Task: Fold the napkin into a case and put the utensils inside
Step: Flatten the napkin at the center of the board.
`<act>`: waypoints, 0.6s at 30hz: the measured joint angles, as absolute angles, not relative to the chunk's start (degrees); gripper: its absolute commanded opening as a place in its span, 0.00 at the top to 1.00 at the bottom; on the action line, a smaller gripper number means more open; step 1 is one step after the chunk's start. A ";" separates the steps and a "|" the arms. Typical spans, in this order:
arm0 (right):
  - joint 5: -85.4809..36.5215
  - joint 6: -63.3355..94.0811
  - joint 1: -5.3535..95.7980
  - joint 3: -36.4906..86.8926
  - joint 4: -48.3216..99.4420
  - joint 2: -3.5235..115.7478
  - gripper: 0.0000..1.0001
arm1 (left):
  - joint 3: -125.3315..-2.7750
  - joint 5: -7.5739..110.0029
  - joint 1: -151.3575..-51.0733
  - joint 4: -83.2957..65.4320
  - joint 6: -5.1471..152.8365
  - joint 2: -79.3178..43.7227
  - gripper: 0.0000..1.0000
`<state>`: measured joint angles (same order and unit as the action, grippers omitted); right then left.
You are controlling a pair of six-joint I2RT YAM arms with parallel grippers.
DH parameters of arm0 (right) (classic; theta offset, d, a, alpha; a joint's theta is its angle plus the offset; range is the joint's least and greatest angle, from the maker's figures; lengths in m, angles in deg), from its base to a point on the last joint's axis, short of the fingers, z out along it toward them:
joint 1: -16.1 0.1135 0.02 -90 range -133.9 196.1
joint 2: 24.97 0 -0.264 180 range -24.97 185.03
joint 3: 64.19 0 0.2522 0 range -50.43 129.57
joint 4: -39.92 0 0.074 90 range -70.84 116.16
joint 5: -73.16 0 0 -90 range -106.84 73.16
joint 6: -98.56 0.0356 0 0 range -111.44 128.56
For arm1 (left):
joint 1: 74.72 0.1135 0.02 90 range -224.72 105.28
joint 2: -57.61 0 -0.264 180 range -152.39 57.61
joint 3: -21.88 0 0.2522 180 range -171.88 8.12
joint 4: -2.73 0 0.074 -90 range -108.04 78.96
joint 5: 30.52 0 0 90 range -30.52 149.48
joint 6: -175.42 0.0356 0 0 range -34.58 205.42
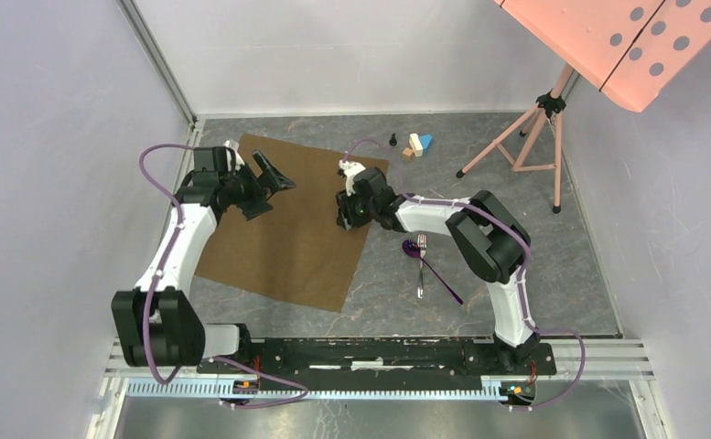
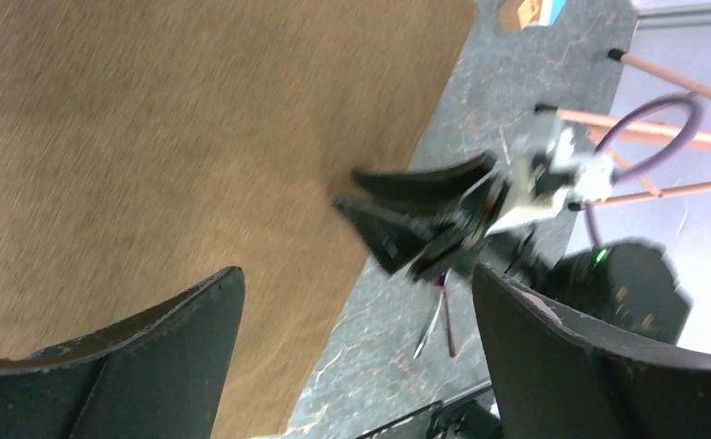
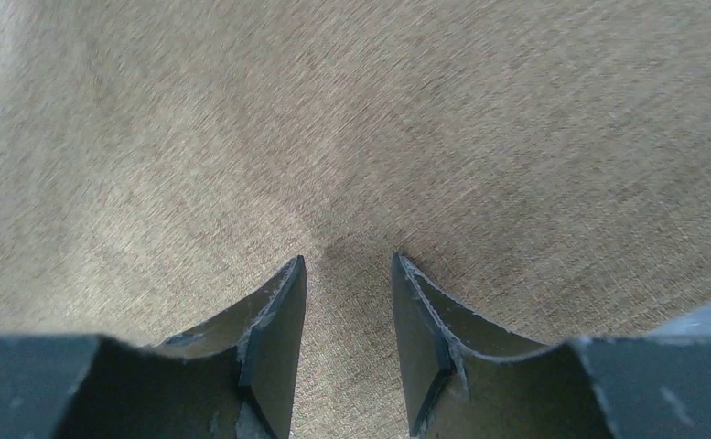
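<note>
The brown napkin [image 1: 287, 229] lies flat and unfolded on the grey table; no case is in view. My left gripper [image 1: 278, 172] hovers open over the napkin's far left part, its wide-apart jaws [image 2: 358, 274] framing cloth [image 2: 150, 137] and table. At the napkin's right edge, my right gripper [image 1: 343, 212] points down onto the cloth [image 3: 333, 119]. Its jaws [image 3: 347, 261] stand a narrow gap apart with flat cloth showing between them. The purple spoon [image 1: 413, 247] and silver fork [image 1: 421, 267] lie crossed on the table right of the napkin, also in the left wrist view [image 2: 436, 325].
Small coloured blocks [image 1: 415, 144] sit beyond the napkin's far right corner. A pink tripod stand [image 1: 534, 128] with a perforated pink panel [image 1: 626, 37] rises at the back right. Grey walls close in left and right. The arms' base rail [image 1: 370, 352] runs along the near edge.
</note>
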<state>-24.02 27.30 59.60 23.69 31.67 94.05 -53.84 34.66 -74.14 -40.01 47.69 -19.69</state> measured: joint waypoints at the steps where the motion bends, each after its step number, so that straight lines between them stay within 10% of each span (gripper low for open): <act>1: -23.91 26.86 58.73 23.69 31.52 94.05 0.54 | -52.40 34.64 -74.03 -40.73 48.13 -17.94 0.00; 18: -21.55 13.71 54.66 39.04 15.30 95.82 0.37 | -38.58 39.68 -75.40 -41.21 44.91 -6.16 0.00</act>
